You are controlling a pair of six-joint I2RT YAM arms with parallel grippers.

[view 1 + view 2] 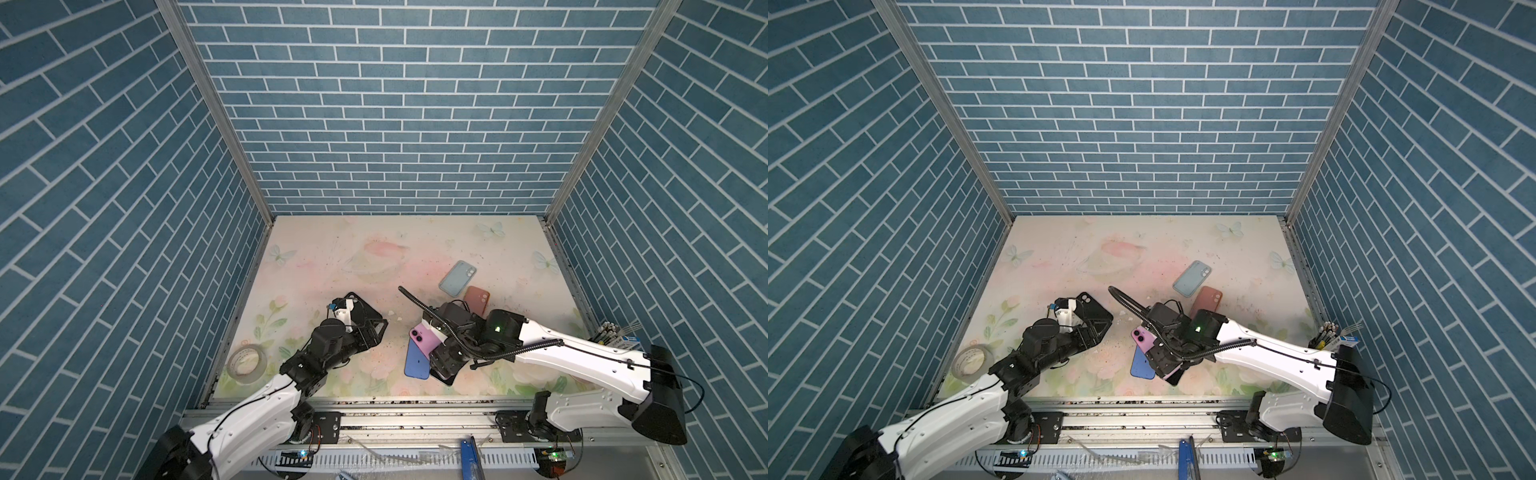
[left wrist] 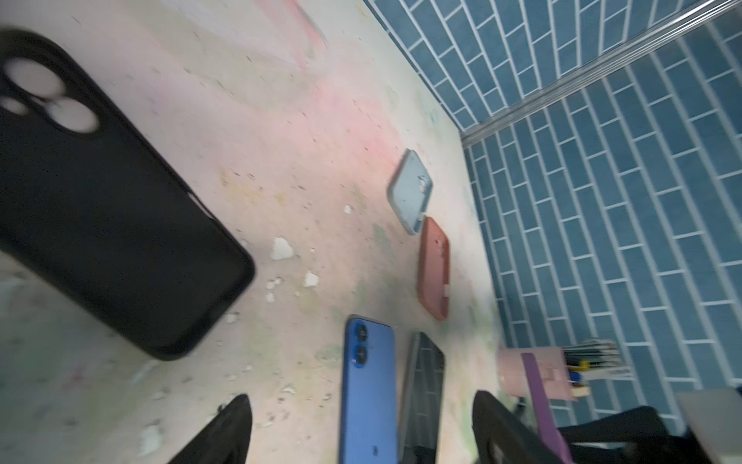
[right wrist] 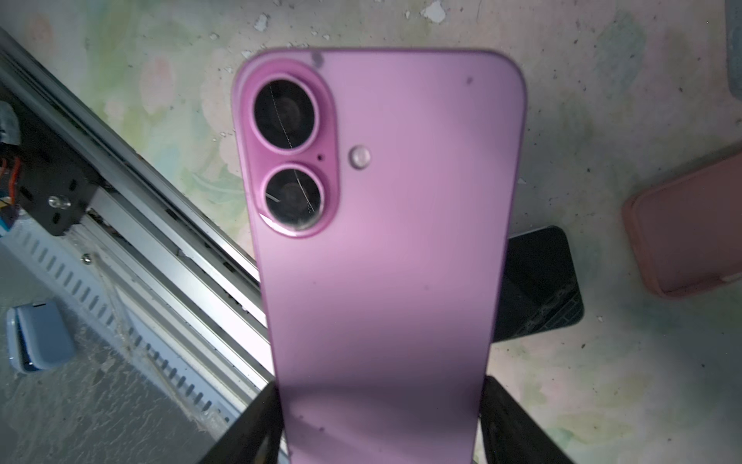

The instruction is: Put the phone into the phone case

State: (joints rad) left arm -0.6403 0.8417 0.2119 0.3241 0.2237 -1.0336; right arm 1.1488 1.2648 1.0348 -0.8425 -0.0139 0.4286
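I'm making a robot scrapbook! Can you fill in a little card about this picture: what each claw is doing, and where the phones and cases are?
Right gripper: shut on the glossy pink phone, lenses showing, held over the table
Left gripper: open, empty, near the soft black phone case
Phones lying on the floral table: flat blue phone and black phone, side by side
Spare cases: pale blue case, reddish-brown case, next to each other
Phone in case: not yet

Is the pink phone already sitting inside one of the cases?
No, the pink phone is bare, gripped at one end by the right gripper, with its whole back uncovered.
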